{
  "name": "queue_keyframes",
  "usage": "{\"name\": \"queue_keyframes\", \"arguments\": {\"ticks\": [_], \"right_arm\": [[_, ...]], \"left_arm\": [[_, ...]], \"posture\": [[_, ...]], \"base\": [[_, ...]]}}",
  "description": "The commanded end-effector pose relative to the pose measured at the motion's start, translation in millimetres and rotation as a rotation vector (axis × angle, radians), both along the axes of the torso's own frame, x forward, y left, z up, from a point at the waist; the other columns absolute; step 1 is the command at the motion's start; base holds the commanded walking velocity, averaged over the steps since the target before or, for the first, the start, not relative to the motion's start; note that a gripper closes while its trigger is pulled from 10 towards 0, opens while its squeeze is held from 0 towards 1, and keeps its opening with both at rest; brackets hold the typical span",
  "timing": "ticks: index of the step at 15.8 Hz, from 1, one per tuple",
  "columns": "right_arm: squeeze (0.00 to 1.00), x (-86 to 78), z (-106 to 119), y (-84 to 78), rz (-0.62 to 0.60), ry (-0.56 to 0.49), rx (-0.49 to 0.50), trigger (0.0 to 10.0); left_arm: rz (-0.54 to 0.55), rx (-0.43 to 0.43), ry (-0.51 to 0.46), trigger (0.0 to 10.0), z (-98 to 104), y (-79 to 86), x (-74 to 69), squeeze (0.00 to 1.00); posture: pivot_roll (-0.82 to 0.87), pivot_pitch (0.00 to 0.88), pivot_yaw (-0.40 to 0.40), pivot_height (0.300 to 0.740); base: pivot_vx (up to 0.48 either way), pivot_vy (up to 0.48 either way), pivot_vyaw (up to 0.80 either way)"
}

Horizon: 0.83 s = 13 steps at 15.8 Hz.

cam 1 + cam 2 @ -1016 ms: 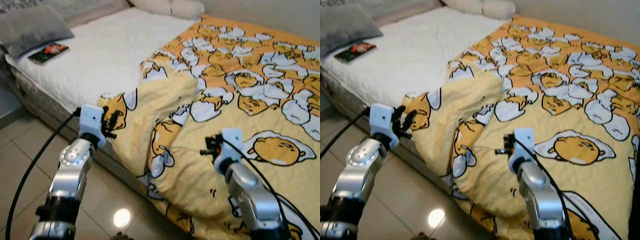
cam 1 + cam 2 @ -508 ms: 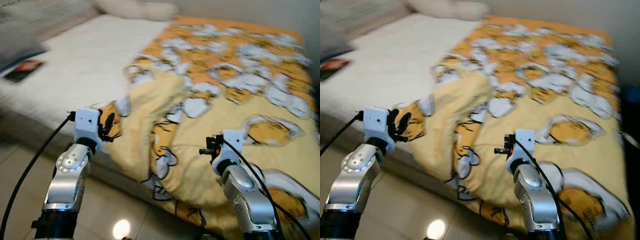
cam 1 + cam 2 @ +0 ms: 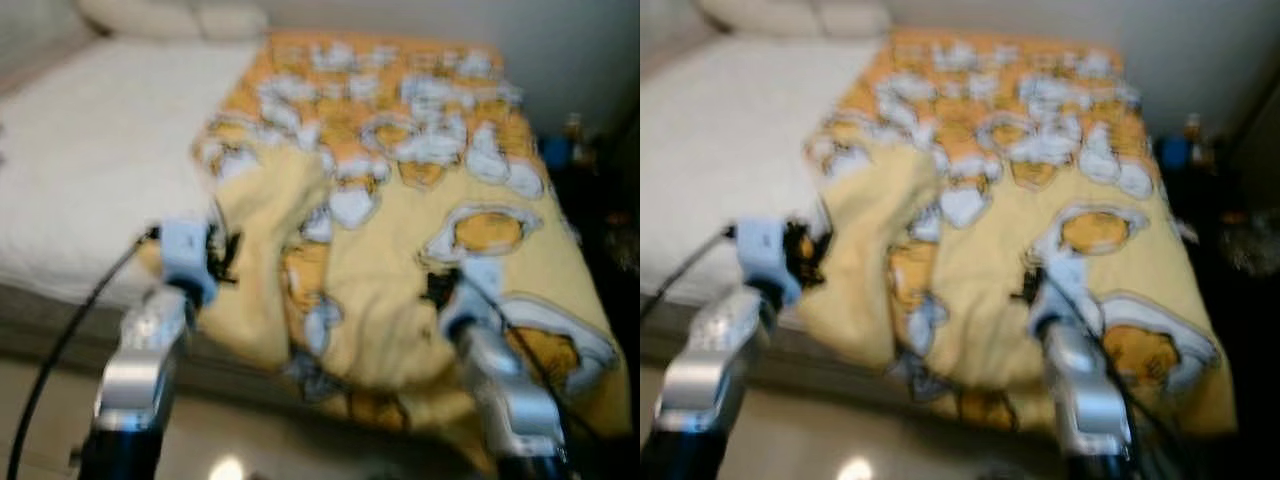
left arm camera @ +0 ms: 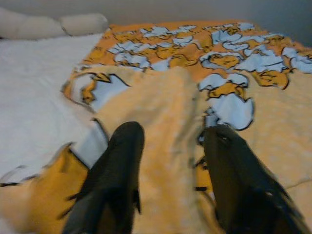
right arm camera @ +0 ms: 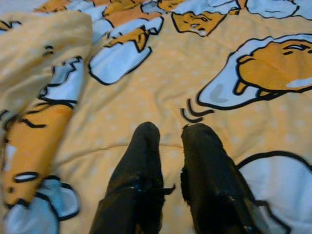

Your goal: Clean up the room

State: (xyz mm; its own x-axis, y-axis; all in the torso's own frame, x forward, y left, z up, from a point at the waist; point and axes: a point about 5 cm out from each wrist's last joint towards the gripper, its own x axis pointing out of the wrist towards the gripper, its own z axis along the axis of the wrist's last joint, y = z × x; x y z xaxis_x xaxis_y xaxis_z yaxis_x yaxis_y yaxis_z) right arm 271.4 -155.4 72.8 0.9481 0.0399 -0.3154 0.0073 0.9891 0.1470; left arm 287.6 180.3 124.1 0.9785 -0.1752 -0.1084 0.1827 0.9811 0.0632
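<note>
**Squaring up to the rumpled blanket**

I am at the side of the bed [image 3: 90,170], both arms raised toward the yellow cartoon-print blanket [image 3: 400,260], which covers the half of the bed on my right and is bunched into a loose fold [image 4: 161,122] near the mattress edge, beside the bare white sheet. I judge the step in hand to be straightening this blanket as part of tidying the room; nothing is gripped yet.

My left gripper [image 4: 170,161] hangs just over the fold, its fingers spread apart with the raised cloth between and ahead of them. My right gripper [image 5: 170,146] hovers over the flat part of the blanket, further to my right of the fold, fingers nearly together with a narrow gap and holding nothing.

Next, I expect, the left fingers must sink onto the fold and close on it, so the cloth can be drawn out over the sheet.

Against a second ago, my head views have swung to my right and gone blurry: the grey pillow and the book on the sheet have left the picture, and the dark corner beyond the blanket's far side has come in. Both arms keep much the same pose before the blanket.
</note>
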Motion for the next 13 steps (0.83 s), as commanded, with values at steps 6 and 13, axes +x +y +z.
{"name": "queue_keyframes", "arguments": {"ticks": [6,13], "right_arm": [[1.0,5.0,2.8,8.2,0.021,-0.016,0.008,10.0],[1.0,9.3,4.0,11.9,0.03,-0.024,0.009,10.0]], "left_arm": [[0.038,0.038,0.005,10.0,3.2,11.2,-0.1,1.0],[0.046,0.056,0.003,10.0,5.1,15.6,-1.1,1.0]], "posture": [[-0.01,0.0,0.043,0.74],[0.0,0.0,0.04,0.74]], "base": [[0.0,0.407,-0.45],[0.0,0.406,-0.46]]}}
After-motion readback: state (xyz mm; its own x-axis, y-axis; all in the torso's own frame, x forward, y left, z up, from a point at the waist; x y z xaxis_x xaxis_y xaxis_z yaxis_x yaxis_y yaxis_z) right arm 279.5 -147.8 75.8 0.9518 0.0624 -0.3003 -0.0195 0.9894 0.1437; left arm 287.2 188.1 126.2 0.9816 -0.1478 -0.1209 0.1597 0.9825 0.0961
